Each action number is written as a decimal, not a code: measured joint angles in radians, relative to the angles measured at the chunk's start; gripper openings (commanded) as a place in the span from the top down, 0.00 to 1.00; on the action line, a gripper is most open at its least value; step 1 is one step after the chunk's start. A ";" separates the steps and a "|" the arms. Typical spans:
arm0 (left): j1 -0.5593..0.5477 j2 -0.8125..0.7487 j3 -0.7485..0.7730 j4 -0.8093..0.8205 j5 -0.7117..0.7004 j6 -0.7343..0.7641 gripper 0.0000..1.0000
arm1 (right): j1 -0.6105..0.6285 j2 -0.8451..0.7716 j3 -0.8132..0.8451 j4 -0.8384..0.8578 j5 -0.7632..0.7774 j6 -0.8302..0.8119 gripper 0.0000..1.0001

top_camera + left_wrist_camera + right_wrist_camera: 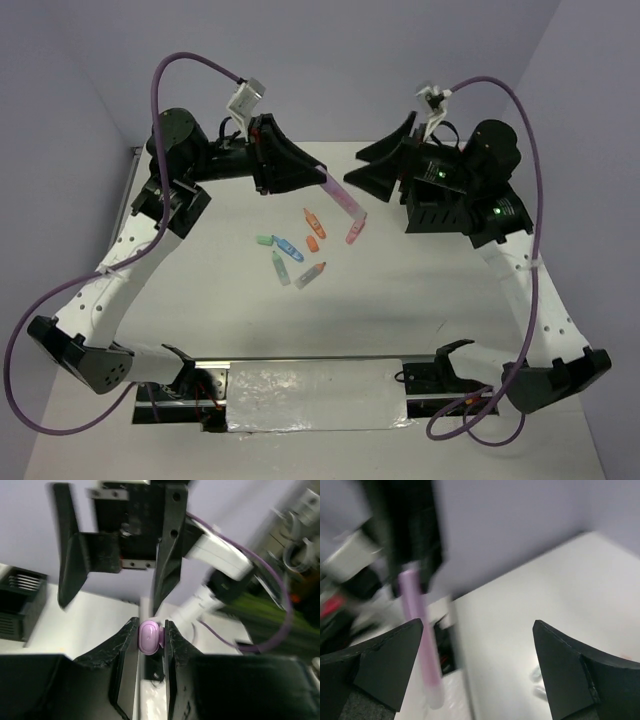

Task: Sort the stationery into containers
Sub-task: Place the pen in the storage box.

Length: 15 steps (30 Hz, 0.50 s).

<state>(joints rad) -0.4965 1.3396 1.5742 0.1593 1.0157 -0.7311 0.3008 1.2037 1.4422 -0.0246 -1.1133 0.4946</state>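
While the left claw was clamped on one end of a long lilac marker, the rest of the barrel stuck out past its fingertips toward the right claw. The left wrist view showed the marker's rounded end pinched squarely between the two fingers.

The right claw's jaws stood wide apart with nothing between them. In its own blurred wrist view the lilac marker hung ahead of it, nearer one finger than the other and apparently touching neither. Just behind and beneath the right claw sat the black slatted organiser. That arm covered most of it, so what lay inside could not be told. The white mesh tray showed in no view.

On the near side of both claws, toward the arm bases, seven stubby markers lay loose on the table.
- A pink marker lay just beneath the lilac marker's free tip.
- Two orange markers lay a little further toward the left claw's side.
- A green marker lay just beside a blue marker.
- Nearest the bases lay a grey-green marker and a purple marker.

By my reading, the sorting had barely started. One marker was in the air, perhaps poised for a hand-over or for a carry to the organiser. No item could be seen resting in a container, and at least seven were left to pick up.
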 measured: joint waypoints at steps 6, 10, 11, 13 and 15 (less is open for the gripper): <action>-0.034 0.042 0.061 -0.195 -0.354 0.179 1.00 | -0.025 -0.165 0.034 -0.410 0.951 -0.002 0.00; -0.098 0.230 0.169 -0.211 -0.578 0.236 1.00 | -0.035 -0.314 0.037 -0.613 1.371 0.074 0.00; -0.115 0.295 0.210 -0.208 -0.628 0.247 1.00 | -0.035 -0.358 0.036 -0.659 1.437 0.089 0.00; -0.153 0.446 0.307 -0.224 -0.724 0.268 1.00 | -0.035 -0.429 0.042 -0.745 1.534 0.109 0.00; -0.190 0.600 0.421 -0.246 -0.810 0.288 1.00 | -0.035 -0.484 0.072 -0.831 1.596 0.123 0.00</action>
<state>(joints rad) -0.6868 1.9396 1.9953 -0.0872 0.2058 -0.4435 0.2657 0.7193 1.5139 -0.8555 0.4831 0.6174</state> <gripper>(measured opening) 0.333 0.996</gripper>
